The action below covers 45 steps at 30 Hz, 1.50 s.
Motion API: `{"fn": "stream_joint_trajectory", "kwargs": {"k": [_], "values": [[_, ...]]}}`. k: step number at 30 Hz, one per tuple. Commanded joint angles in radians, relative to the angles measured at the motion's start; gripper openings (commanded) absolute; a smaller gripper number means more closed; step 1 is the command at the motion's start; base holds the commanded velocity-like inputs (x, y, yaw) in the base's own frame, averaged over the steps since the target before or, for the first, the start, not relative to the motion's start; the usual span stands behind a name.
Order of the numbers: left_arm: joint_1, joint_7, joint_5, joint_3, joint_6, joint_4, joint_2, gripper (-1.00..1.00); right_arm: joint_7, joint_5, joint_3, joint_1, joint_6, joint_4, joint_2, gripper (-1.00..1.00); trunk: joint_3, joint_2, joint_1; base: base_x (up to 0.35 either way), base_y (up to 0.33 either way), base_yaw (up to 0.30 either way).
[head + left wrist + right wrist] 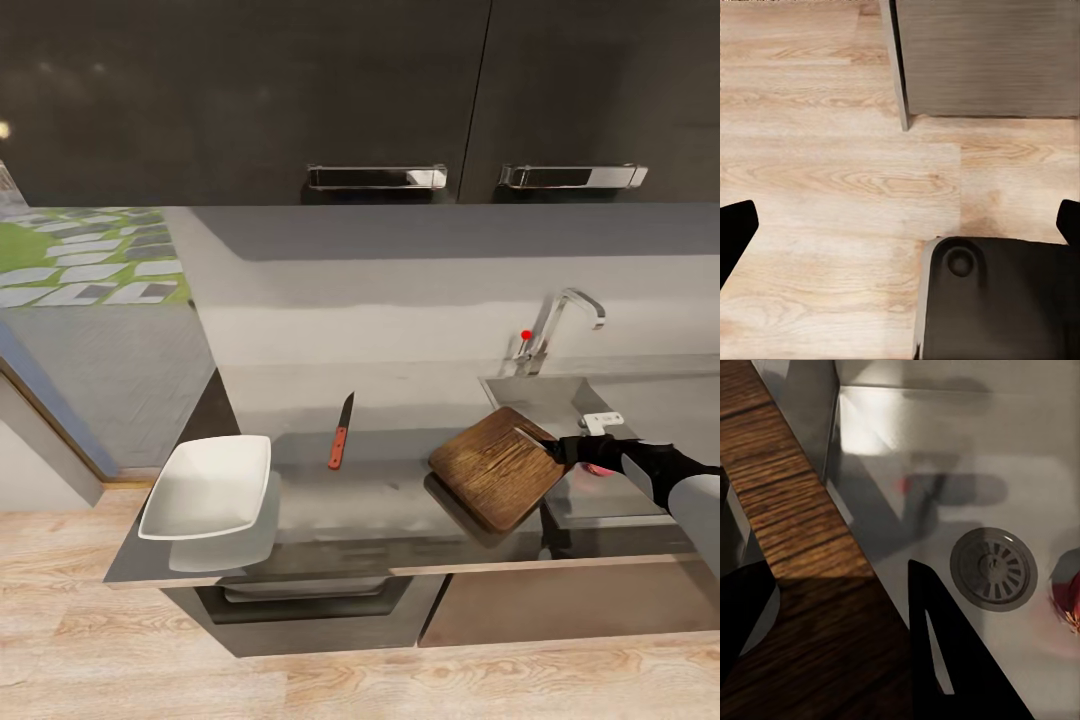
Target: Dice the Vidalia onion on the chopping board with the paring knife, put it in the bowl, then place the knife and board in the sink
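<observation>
The dark wooden chopping board [495,465] hangs tilted over the countertop [350,505] and the left rim of the sink [545,395]. My right gripper [562,450] is shut on the board's right edge. In the right wrist view the board [802,517] lies between the fingers of that gripper [832,577]. The Vidalia onion [1071,600] rests in the basin beside the drain [994,568]; a pink patch of the onion [600,470] shows past my wrist. The red-handled paring knife [340,435] lies on the counter. At the left end stands the white bowl [208,485]. My left gripper [907,214] is open over the wooden floor.
A chrome faucet [565,315] with a red dot stands behind the sink. Dark wall cabinets [375,100] hang overhead. The robot's dark base [997,300] shows beneath the left gripper, beside a cabinet corner [904,112].
</observation>
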<state>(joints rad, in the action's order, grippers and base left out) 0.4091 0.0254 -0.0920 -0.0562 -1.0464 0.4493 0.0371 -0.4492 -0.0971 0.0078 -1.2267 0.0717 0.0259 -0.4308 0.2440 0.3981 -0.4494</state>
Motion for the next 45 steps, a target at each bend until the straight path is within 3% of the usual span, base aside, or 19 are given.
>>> {"fn": "stream_joint_trajectory", "kwargs": {"k": [1,8,16,19,26,45], "values": [[0.000,0.002,-0.003,0.002,-0.001,0.003,0.000,1.00,-0.003,-0.009,-0.002,0.000,0.004,0.002,0.000,-1.00,0.002,0.002,-0.001,0.000,0.000,0.000],[-0.001,0.004,-0.003,-0.003,-0.001,0.038,-0.004,1.00,-0.003,-0.009,-0.002,0.000,0.004,0.002,0.000,-1.00,0.002,0.002,-0.001,0.000,0.000,0.000],[-0.001,-0.002,-0.002,0.003,0.517,0.032,-0.009,1.00,-0.003,-0.009,-0.002,0.000,0.004,0.002,0.000,-1.00,0.002,0.002,-0.001,0.000,0.000,0.000],[-0.001,-0.003,-0.002,0.004,0.614,0.023,-0.011,1.00,-0.003,-0.008,-0.002,0.000,0.004,0.002,0.000,-1.00,0.002,0.002,-0.001,0.000,0.000,0.000],[-0.001,-0.003,-0.001,0.004,0.648,0.014,-0.015,1.00,-0.003,-0.008,-0.002,-0.001,0.003,0.002,0.000,-1.00,0.002,0.002,-0.001,0.000,0.000,0.000],[-0.001,-0.008,0.001,0.002,0.645,-0.020,-0.015,1.00,-0.012,0.003,-0.005,0.000,0.012,0.003,-0.003,-1.00,0.002,0.002,-0.001,0.000,0.000,0.000]]}}
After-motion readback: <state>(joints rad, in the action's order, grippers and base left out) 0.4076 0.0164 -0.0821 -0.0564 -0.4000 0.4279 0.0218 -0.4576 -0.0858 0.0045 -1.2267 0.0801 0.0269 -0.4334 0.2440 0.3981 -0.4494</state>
